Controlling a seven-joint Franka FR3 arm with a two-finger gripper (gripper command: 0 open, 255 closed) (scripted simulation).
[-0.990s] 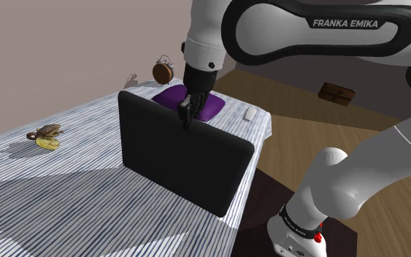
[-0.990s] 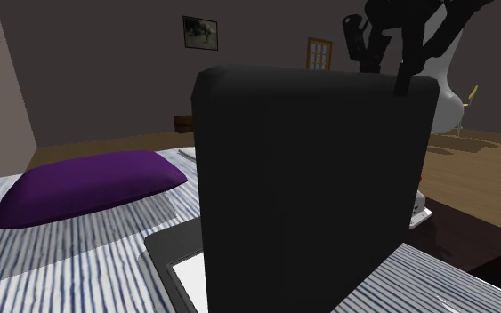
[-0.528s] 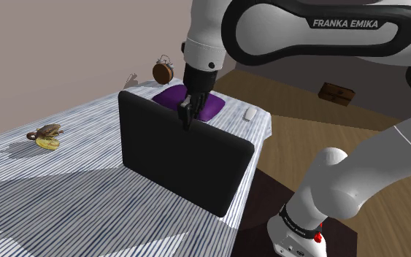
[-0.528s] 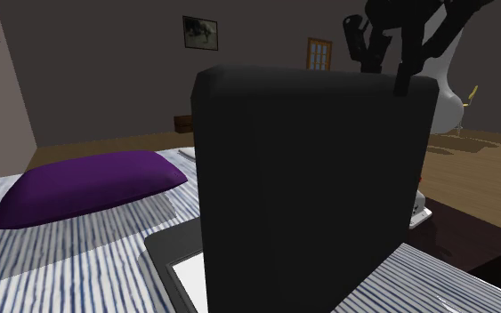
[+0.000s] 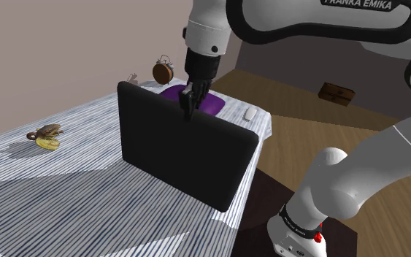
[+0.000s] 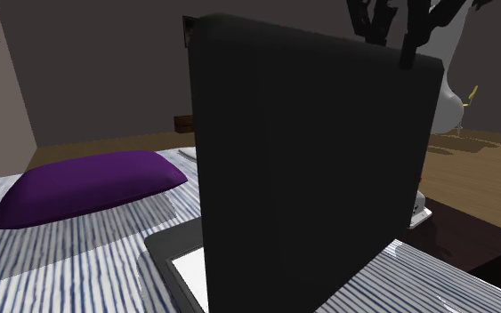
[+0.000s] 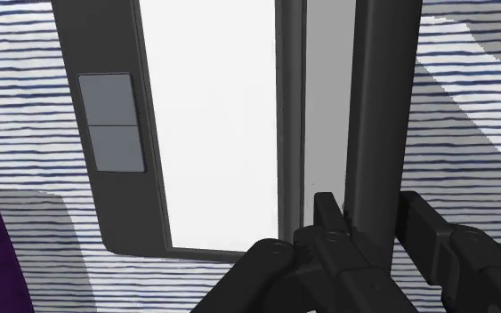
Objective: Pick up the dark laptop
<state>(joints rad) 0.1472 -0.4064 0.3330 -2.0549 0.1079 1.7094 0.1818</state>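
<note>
Now carries the dark laptop (image 5: 182,157) a touch higher than a second ago, with the hand (image 5: 188,111) and wrist also up. Brings the lid (image 6: 311,160) closer to the top of the second exterior view.

Pinches the top edge of the open lid between both black fingers (image 7: 327,218), one on each face, as seen in the wrist view. Holds the laptop over the near right part of the striped bed (image 5: 65,190), close to its edge, lid upright and base (image 7: 213,124) stretched out flat below. Cannot tell whether clear of the cover or just touching it.

Looks stiff and fairly heavy for so thin a grip. Judged likely to swing on the hinge or slide out of the pinch, given the smooth matte black faces. Best taken roughly mid-edge on the lid, as now, to avoid twisting. Calls for a slow, level lift. Probably fragile at hinge and screen.

Shows a flat slab shape with rounded corners, a plain dark shell, a white panel on the base and a grey two-part touchpad (image 7: 110,123). Shares the blue-and-white striped bed with a soft purple pillow (image 6: 88,187) on the far side, a round brown alarm clock (image 5: 163,71) beyond it, and a browned banana (image 5: 48,144) well off to the left.
</note>
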